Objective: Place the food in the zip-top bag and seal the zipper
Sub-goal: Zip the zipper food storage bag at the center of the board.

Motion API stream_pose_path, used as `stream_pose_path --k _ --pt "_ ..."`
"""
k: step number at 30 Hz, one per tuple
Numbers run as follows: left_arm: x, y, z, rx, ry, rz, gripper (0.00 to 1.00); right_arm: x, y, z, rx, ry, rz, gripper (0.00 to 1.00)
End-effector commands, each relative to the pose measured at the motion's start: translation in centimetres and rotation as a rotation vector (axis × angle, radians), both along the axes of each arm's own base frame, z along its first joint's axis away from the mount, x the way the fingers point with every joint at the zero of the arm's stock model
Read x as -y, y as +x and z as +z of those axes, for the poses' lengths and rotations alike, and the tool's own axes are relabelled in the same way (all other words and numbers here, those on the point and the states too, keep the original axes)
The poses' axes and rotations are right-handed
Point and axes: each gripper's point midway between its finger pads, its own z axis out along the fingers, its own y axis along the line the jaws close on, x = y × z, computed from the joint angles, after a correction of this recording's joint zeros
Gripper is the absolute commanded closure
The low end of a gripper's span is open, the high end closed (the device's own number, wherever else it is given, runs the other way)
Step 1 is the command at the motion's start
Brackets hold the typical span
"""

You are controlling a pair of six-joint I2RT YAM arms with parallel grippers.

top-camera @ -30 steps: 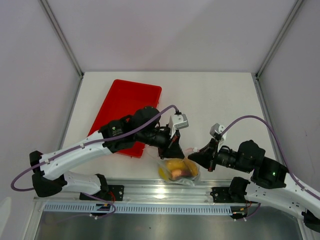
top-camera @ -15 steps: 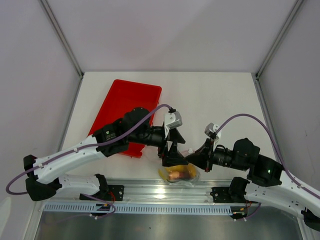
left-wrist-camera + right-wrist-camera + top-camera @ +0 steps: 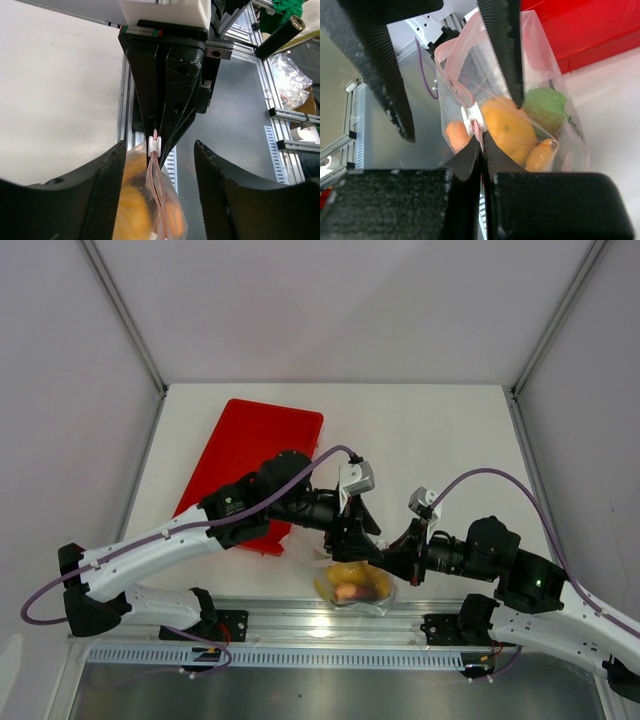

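left gripper (image 3: 157, 192): jaws apart astride the clear crinkly zip-top bag (image 3: 530, 75) | right gripper (image 3: 483, 145): pinched, seemingly on pinkish zipper (image 3: 457, 92) | toy food (image 3: 507, 127) inside bag, table's near edge

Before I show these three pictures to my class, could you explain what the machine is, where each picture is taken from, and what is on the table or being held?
The machine is two robot arms bolted at the near edge of a white table, each ending in a two-fingered claw.

One picture looks down from above and behind the arms; the other two come from small cameras on each wrist.

On the table lies a red tray. Near the front edge is a clear zip-top bag with toy food inside: yellow, orange and green pieces.

The right claw is shut on the bag's pinkish zipper strip, next to its small white slider. The left claw stands open, straddling the bag's top edge.
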Motion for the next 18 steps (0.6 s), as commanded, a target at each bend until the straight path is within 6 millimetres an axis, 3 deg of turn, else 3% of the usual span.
stream_pose_path --k 1,4,14,15,18 --pt "0.3 -0.1 2.9 0.017 -0.094 -0.032 0.42 0.1 -0.1 3.1 0.026 0.080 -0.001 1.00" --pt "0.5 -0.1 2.8 0.005 -0.091 -0.037 0.46 0.1 -0.2 3.0 0.025 0.076 0.003 1.00" --pt "0.8 -0.2 1.8 -0.016 -0.069 -0.059 0.40 0.1 -0.6 3.5 0.032 0.091 0.023 1.00" --pt "0.8 -0.3 1.8 -0.018 -0.072 -0.067 0.42 0.1 -0.7 3.5 0.032 0.095 0.027 1.00" --pt "0.6 -0.4 1.6 -0.026 -0.071 -0.066 0.62 0.2 -0.4 3.7 0.032 0.105 0.013 1.00"
